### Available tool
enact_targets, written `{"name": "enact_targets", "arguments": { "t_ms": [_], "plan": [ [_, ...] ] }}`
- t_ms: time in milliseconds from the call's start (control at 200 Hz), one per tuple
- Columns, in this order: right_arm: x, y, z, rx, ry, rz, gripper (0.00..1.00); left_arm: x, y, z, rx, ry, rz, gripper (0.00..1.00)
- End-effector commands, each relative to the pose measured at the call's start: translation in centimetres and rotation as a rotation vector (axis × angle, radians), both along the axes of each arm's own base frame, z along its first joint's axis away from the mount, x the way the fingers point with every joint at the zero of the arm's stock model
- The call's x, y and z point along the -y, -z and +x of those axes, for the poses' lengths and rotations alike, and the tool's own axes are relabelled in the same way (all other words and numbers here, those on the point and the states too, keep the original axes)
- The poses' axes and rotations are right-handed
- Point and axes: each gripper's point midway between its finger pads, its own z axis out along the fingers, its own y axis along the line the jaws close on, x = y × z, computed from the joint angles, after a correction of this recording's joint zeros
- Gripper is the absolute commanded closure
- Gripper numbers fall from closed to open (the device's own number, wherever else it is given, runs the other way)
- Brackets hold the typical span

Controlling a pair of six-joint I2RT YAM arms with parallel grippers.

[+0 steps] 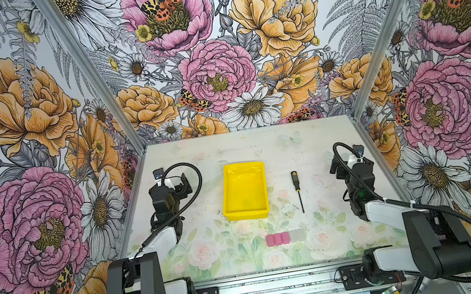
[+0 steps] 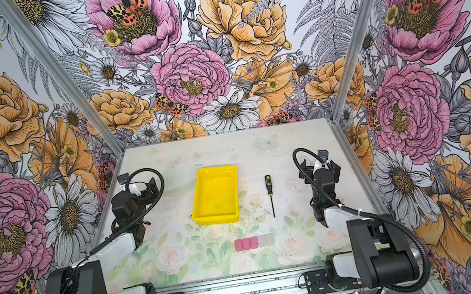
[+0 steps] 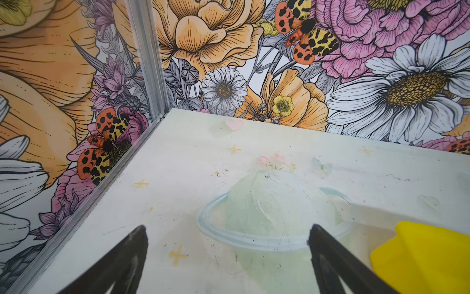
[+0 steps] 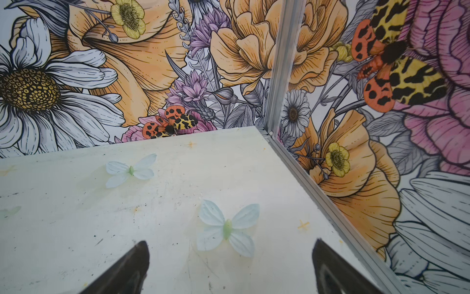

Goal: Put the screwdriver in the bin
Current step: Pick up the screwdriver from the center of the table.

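The screwdriver [image 1: 297, 190] [image 2: 270, 194] lies flat on the table just right of the bin, yellow and black handle toward the back wall and thin shaft toward the front. The yellow bin [image 1: 247, 214] [image 2: 218, 218] stands empty at mid-table; one corner of it [image 3: 427, 257] shows in the left wrist view. My left gripper [image 1: 170, 186] [image 3: 228, 229] hovers left of the bin, open and holding nothing. Right of the screwdriver my right gripper [image 1: 350, 162] [image 4: 230, 241] is open too, over a printed butterfly. Neither gripper touches anything.
A row of pink blocks [image 1: 277, 239] with a clear block [image 1: 297, 235] beside them lies near the front, below the screwdriver. Flowered walls close the table on three sides, with metal corner posts [image 3: 150, 76] [image 4: 282, 63]. The arm bases sit on the front rail [image 1: 256, 293].
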Motion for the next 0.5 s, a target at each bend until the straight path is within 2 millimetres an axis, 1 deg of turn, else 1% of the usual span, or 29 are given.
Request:
{"name": "enact_targets", "arguments": {
  "t_ms": [0, 65, 145, 180, 190, 215, 270, 385, 495],
  "plan": [
    [0.1, -0.5, -0.5, -0.076, 0.041, 0.030, 0.01, 1.1, 0.4, -1.0, -0.092, 0.009, -0.046, 0.01],
    [0.4, -0.8, -0.9, -0.125, 0.080, 0.062, 0.00, 1.6, -0.2, -1.5, -0.107, -0.007, -0.072, 0.01],
    [0.9, -0.6, -1.9, -0.228, 0.138, 0.103, 0.00, 1.8, -0.6, -2.3, -0.152, -0.063, -0.122, 0.01],
    [1.2, -0.7, -2.2, -0.261, 0.179, 0.121, 0.01, 2.3, -0.6, -2.5, -0.177, -0.059, -0.153, 0.01],
    [1.3, -0.4, -2.5, -0.284, 0.188, 0.120, 0.01, 2.4, -0.6, -2.6, -0.180, -0.060, -0.163, 0.01],
    [1.4, -0.5, -2.8, -0.307, 0.206, 0.138, 0.00, 2.7, -0.6, -2.8, -0.193, -0.058, -0.190, 0.01],
    [1.1, -0.3, -3.3, -0.354, 0.211, 0.173, 0.01, 3.8, -0.8, -3.0, -0.211, -0.041, -0.242, 0.01],
    [-0.7, -0.4, -3.6, -0.390, 0.170, 0.245, 0.01, 6.3, -1.3, -3.8, -0.234, 0.008, -0.304, 0.01],
    [-1.9, -0.6, -4.1, -0.408, 0.168, 0.277, 0.01, 7.8, -1.7, -4.6, -0.293, 0.018, -0.340, 0.01]
  ]
}}
